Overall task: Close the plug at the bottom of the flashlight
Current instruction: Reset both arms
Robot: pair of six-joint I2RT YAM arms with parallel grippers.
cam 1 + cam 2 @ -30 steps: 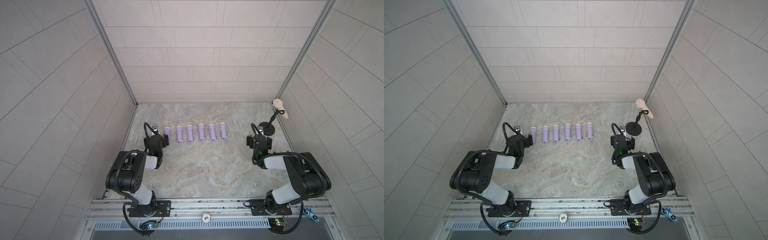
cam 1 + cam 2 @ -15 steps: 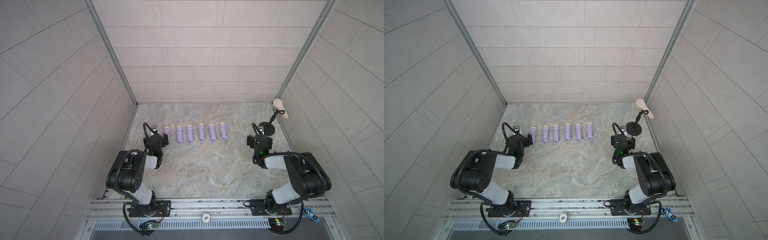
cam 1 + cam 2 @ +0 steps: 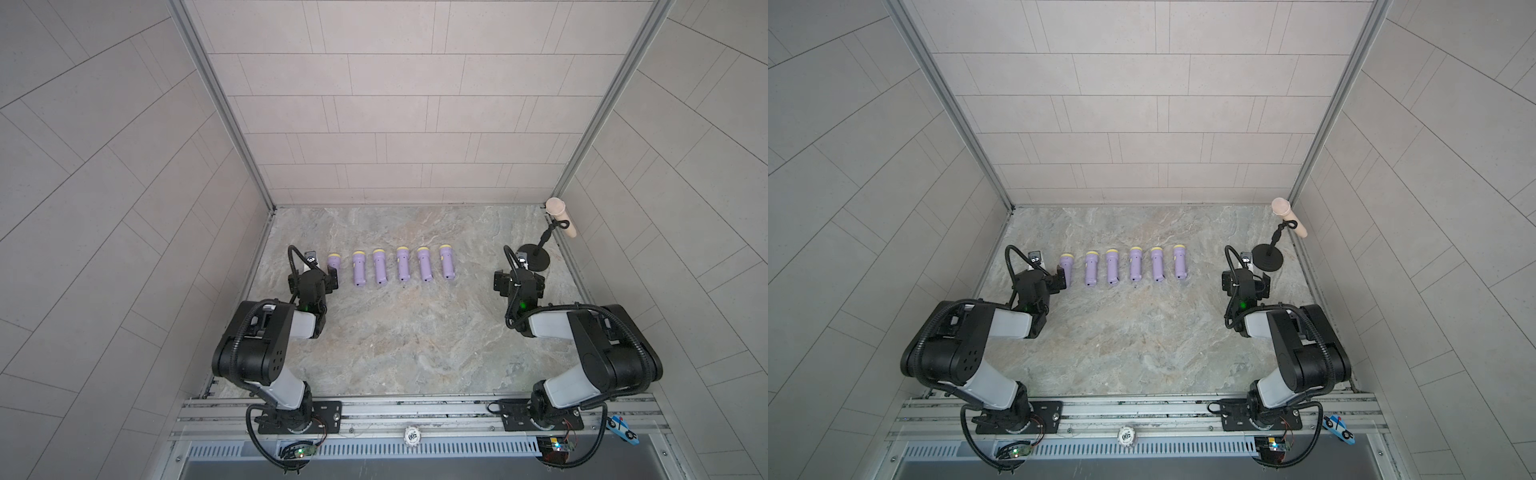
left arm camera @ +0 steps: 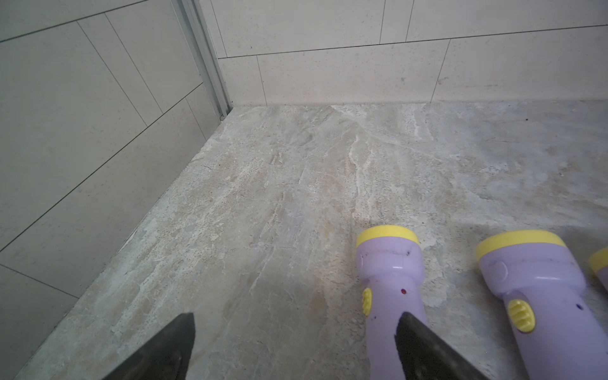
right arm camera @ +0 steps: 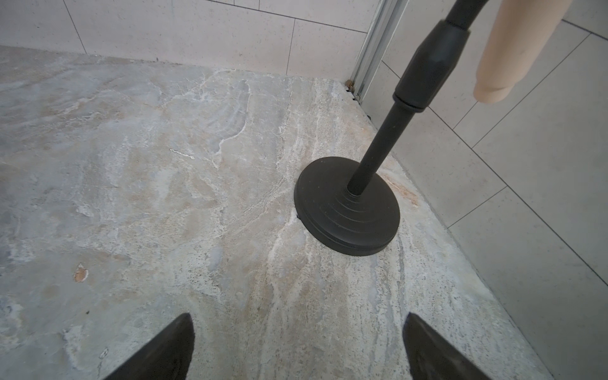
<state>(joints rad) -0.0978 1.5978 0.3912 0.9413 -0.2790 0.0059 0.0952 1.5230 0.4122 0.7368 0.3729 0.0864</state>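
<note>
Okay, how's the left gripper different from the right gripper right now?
The left gripper sits at the left end of the row of flashlights, one finger overlapping the end flashlight; the right gripper has no flashlight near it. The left gripper faces bare table beside the row; the right gripper faces a black stand. Both are open and hold nothing.

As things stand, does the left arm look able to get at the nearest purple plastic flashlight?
Probably yes: the open left pincer is right by the yellow-headed purple plastic flashlight at the row's end, one finger overlapping its barrel, nothing between. A slight sideways shift should straddle it.
</note>
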